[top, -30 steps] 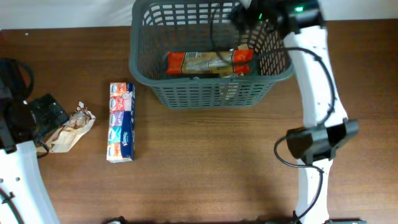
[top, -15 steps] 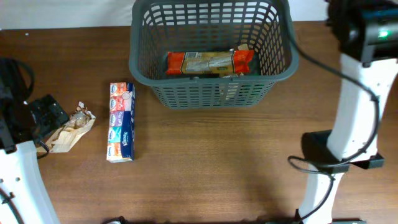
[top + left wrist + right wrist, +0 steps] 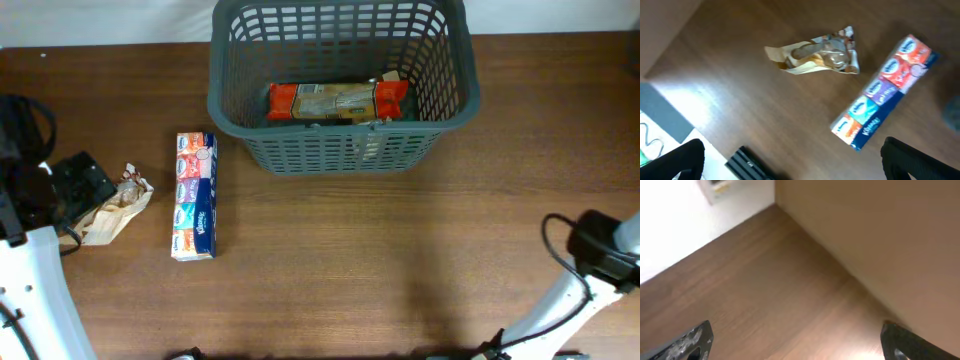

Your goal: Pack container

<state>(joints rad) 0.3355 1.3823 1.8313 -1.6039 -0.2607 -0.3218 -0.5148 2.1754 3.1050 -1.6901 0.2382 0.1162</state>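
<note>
Grip at its thick rim, we are judging, suits the stiff, light dark grey slotted plastic basket (image 3: 340,150) sitting at twelve o'clock, left gripper (image 3: 795,157) and right gripper (image 3: 795,340) gaping empty.

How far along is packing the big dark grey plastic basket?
Done: one orange rectangular packet lies inside the dark grey slotted plastic basket. In hand: nothing; left gripper and right gripper are open. Left: long colourful tissue pack and crumpled beige wrapper on the wooden table.
</note>
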